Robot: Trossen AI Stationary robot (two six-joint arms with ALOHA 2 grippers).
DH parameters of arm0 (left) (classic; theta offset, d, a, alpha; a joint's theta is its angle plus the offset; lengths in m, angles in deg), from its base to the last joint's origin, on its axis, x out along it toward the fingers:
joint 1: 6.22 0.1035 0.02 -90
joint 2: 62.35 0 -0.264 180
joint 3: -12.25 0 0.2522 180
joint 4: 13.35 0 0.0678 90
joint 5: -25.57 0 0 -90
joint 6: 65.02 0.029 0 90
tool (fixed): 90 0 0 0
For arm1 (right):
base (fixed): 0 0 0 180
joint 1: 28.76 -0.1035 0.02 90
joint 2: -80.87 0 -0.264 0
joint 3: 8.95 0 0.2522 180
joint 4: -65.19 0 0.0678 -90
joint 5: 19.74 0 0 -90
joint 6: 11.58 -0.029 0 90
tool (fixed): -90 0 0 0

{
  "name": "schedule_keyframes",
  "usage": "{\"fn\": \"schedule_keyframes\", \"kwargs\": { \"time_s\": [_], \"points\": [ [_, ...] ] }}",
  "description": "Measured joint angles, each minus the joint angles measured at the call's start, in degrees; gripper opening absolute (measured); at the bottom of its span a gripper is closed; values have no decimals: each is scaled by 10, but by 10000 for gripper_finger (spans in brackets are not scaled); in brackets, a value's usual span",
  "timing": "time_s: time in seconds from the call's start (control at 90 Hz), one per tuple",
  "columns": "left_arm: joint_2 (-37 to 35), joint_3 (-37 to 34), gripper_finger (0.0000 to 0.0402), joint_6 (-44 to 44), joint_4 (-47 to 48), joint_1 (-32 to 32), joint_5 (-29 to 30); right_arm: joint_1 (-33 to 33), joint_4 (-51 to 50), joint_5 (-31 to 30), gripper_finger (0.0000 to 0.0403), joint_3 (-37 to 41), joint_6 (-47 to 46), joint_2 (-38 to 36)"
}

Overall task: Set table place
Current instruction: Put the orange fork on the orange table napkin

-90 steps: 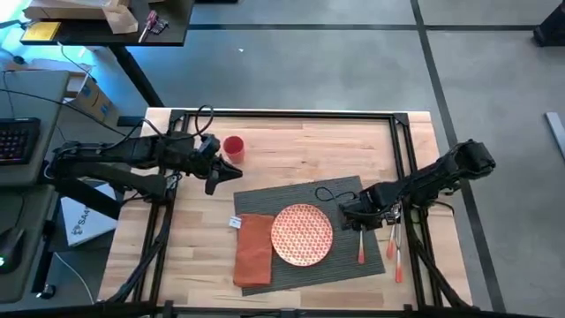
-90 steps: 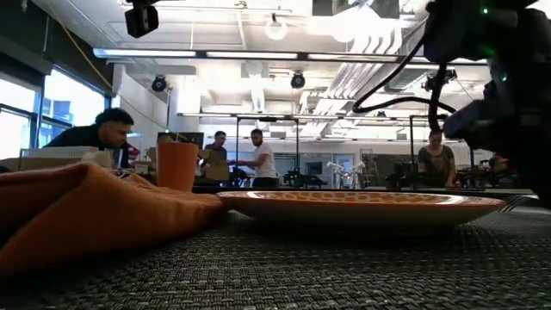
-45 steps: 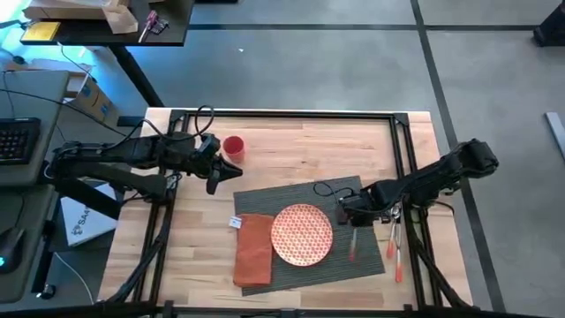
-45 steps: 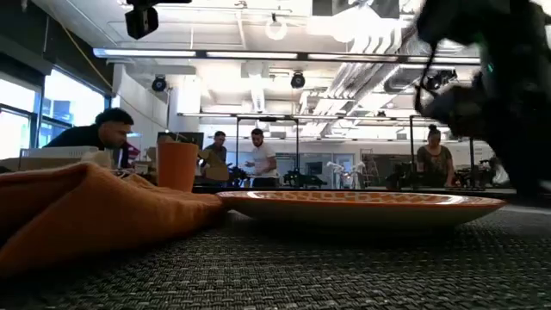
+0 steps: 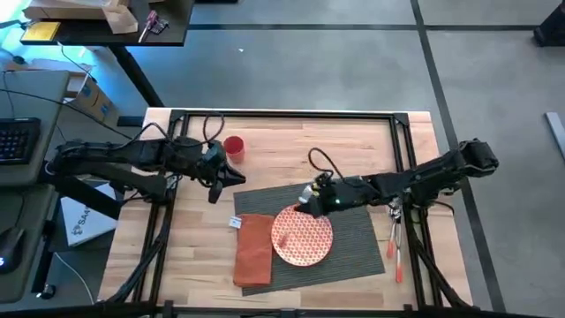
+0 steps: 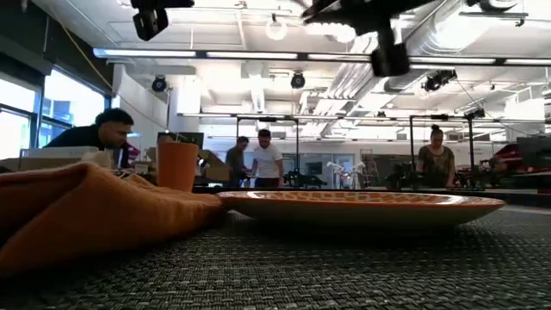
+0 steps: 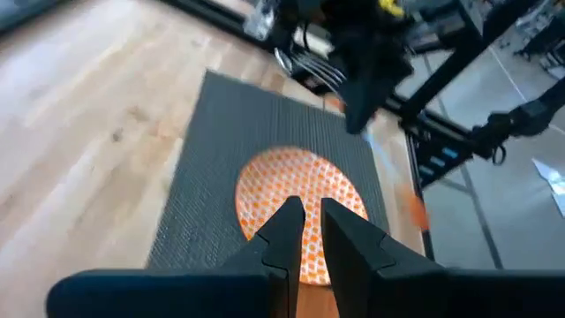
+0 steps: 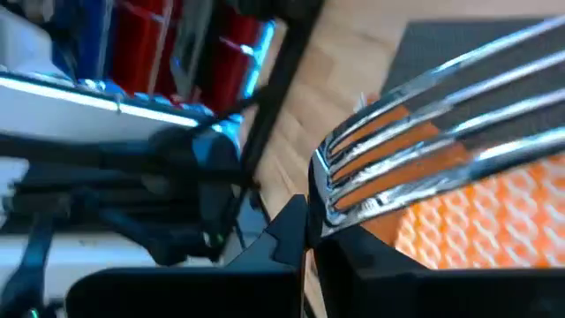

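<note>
Right claw over plate; placemat right side free.

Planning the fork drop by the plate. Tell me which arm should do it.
Right. The right gripper is shut on the fork, hanging above the patterned plate on the placemat. The left gripper is empty, off the mat's far corner.

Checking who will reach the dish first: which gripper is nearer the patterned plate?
Right. The right gripper, shut on a fork, hangs over the plate at its far edge. The left gripper waits off the placemat, near the red cup.
</note>
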Motion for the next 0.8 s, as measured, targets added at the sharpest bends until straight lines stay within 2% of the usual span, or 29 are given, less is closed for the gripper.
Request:
{"fn": "schedule_keyframes", "kwargs": {
  "time_s": [0.122, 0.189, 0.322, 0.444, 0.511, 0.656, 0.8],
  "points": [
    [7, -1, 30, -33, 13, -3, -28, 11, 3, 50, 0, -76, 6, 72],
    [5, -1, 30, -56, 22, -3, -40, 15, -33, 76, 0, -136, -11, 121],
    [-8, -1, 30, -84, 44, -6, -64, 23, -197, 122, 0, -280, -76, 226],
    [-21, 0, 30, -93, 63, -6, -65, 30, -372, 152, 0, -406, -82, 315],
    [-26, 0, 30, -93, 66, -6, -61, 37, -433, 170, 0, -458, -74, 357],
    [-27, 0, 30, -93, 67, -6, -61, 49, -454, 227, 0, -537, -76, 440],
    [-27, 0, 30, -97, 67, -6, -61, 46, -478, 246, 0, -608, -90, 506]
  ]
}}
